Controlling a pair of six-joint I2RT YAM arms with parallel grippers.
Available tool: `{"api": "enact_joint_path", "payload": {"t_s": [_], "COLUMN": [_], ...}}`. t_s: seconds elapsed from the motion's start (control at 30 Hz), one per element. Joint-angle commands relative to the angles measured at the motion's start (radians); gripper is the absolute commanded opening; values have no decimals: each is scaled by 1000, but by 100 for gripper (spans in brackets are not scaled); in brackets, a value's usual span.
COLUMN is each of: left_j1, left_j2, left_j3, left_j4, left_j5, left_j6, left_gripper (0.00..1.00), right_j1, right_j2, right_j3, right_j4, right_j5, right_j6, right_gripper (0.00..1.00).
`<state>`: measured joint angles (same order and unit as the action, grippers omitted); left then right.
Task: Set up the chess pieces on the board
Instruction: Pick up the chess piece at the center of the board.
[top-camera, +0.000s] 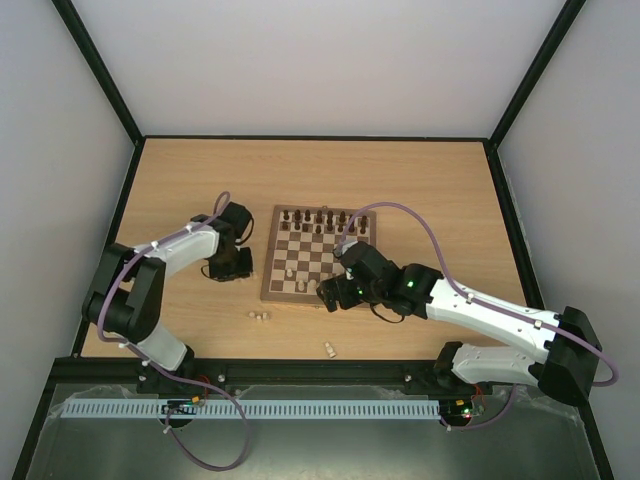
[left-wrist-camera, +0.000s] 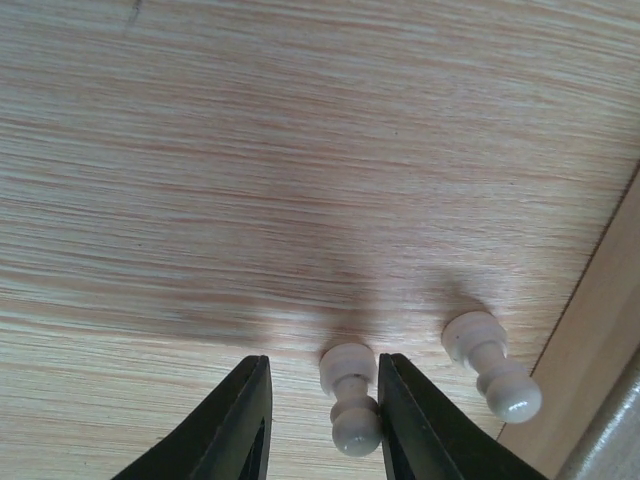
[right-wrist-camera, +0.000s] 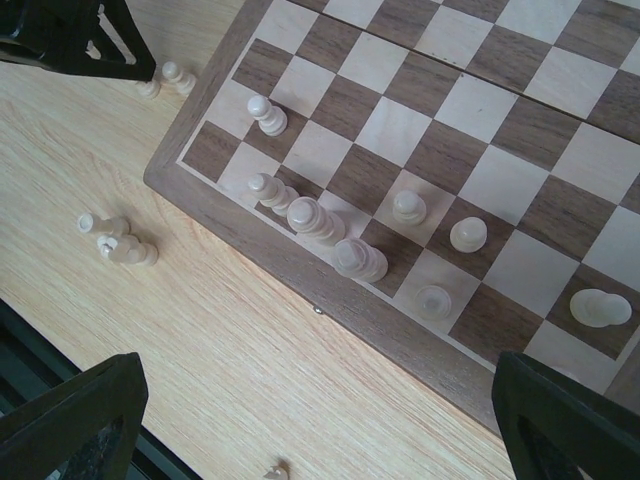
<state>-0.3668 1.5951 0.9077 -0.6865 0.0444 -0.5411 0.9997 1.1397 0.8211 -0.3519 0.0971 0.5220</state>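
The board (top-camera: 269, 282) lies mid-table, with dark chess pieces (top-camera: 320, 218) along its far rows and several pale ones (right-wrist-camera: 358, 258) near its near edge. My left gripper (top-camera: 234, 266) is low over the table just left of the board. In the left wrist view my left gripper (left-wrist-camera: 323, 378) straddles a standing pale pawn (left-wrist-camera: 350, 392): the right finger (left-wrist-camera: 415, 425) touches it and the left finger (left-wrist-camera: 240, 425) stands apart. A second pale pawn (left-wrist-camera: 492, 365) stands beside the board's frame (left-wrist-camera: 600, 320). My right gripper (right-wrist-camera: 320, 425) hovers wide open over the board's near edge (right-wrist-camera: 300, 290), holding nothing.
Loose pale pieces lie on the table in front of the board: a small cluster (top-camera: 259, 316) (right-wrist-camera: 115, 242) and a single one (top-camera: 329, 349) (right-wrist-camera: 276, 470). Black frame rails edge the table. The right arm (top-camera: 480, 310) stretches across the near right.
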Motion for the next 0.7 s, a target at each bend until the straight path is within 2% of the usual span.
{"api": "enact_joint_path", "payload": {"t_s": [0.0, 0.23, 0.43, 0.67], "left_j1": [-12, -27, -35, -114], "left_j2": [18, 17, -39, -118], "left_j3": [-15, -10, 45, 285], "left_j4": [-6, -19, -112, -313], "left_j5": [-16, -21, -38, -92], "left_j6": [5, 2, 24, 66], "left_gripper": [32, 12, 6, 7], "right_j1": [-11, -15, -16, -18], "right_j2": [-12, -14, -13, -33], "right_j3": [-15, -19, -22, -21], "right_j4": [5, 8, 9, -1], "right_j5": [-11, -14, -21, 1], "right_j6": [-13, -13, -13, -6], "right_gripper": [95, 95, 95, 94]}}
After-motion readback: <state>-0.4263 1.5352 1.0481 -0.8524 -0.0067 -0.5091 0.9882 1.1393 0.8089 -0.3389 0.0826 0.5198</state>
